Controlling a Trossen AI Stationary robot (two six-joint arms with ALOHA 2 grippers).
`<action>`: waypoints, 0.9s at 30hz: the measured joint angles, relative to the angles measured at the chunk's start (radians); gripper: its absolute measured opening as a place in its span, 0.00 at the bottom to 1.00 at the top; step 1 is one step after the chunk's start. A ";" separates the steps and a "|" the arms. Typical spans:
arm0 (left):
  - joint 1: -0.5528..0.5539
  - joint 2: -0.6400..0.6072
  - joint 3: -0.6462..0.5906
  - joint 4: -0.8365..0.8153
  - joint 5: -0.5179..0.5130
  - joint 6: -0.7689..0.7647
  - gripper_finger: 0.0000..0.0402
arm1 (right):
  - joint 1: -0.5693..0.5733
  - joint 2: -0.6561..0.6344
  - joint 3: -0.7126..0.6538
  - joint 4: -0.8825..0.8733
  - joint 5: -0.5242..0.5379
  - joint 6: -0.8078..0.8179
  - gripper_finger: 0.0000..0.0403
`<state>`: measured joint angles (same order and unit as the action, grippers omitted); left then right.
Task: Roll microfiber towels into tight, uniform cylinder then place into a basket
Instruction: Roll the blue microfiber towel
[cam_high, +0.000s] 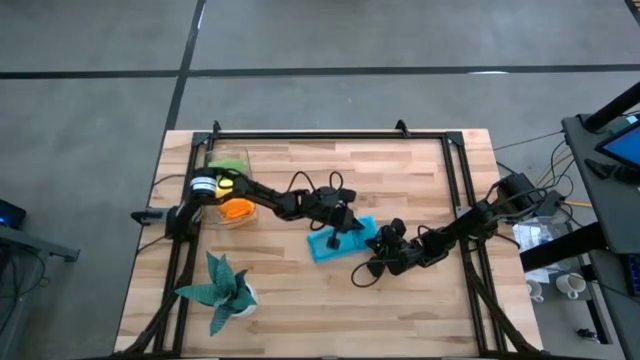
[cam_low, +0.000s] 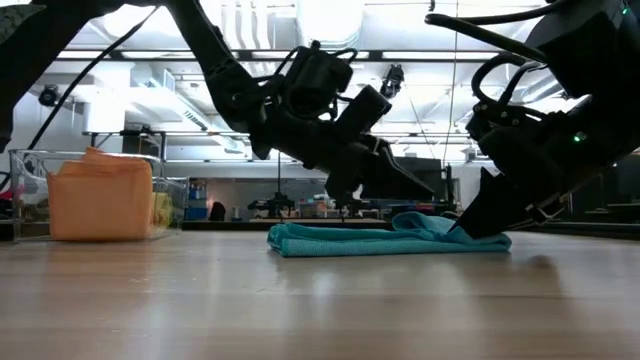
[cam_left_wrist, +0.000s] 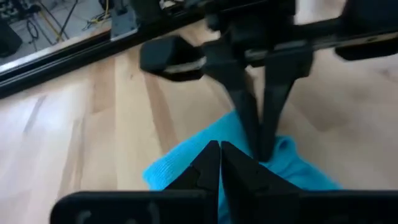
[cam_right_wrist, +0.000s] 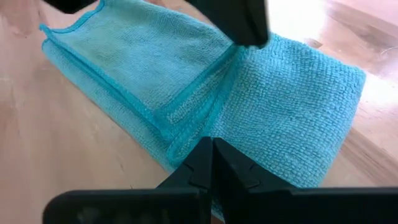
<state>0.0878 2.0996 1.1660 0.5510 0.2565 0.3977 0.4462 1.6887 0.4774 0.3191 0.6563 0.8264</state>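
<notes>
A bright blue microfiber towel (cam_high: 335, 247) (cam_low: 340, 240) lies folded flat near the table's middle. My left gripper (cam_low: 425, 192) (cam_left_wrist: 221, 154) is shut and hangs a little above it, touching nothing. My right gripper (cam_low: 462, 228) (cam_right_wrist: 211, 149) is shut, with its tips down on the towel's right end. At the far left stands the clear basket (cam_low: 20, 190). It holds an orange towel (cam_low: 100, 195), a yellow towel (cam_high: 226, 183) and a lime green towel (cam_high: 228, 163). My right gripper has its shut fingertips (cam_left_wrist: 264, 149) down on the blue towel's right end (cam_right_wrist: 249, 155), close to the edge. The fingers slant down from the table's right side. Whether a layer is caught between them I cannot tell. The towel lies on the table, slightly humped (cam_low: 420, 222) beside the tips.
A black metal frame (cam_high: 320, 135) runs around the tabletop's edges. A dark teal spiky plant in a white pot (cam_high: 222, 290) stands near the front left. Bare wood lies in front of the towel and behind it.
</notes>
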 joint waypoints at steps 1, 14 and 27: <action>0.001 0.002 0.000 0.000 0.000 0.000 0.00 | 0.000 0.000 0.000 0.000 0.000 0.000 0.02; 0.023 0.062 0.011 -0.017 -0.242 0.002 0.00 | 0.000 0.000 0.000 0.005 -0.001 0.000 0.02; 0.046 0.041 0.007 -0.073 -0.326 0.002 0.00 | 0.000 0.000 0.000 0.005 -0.002 0.000 0.02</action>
<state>0.1333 2.1407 1.1732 0.4781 -0.0697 0.3996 0.4465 1.6890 0.4778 0.3237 0.6548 0.8261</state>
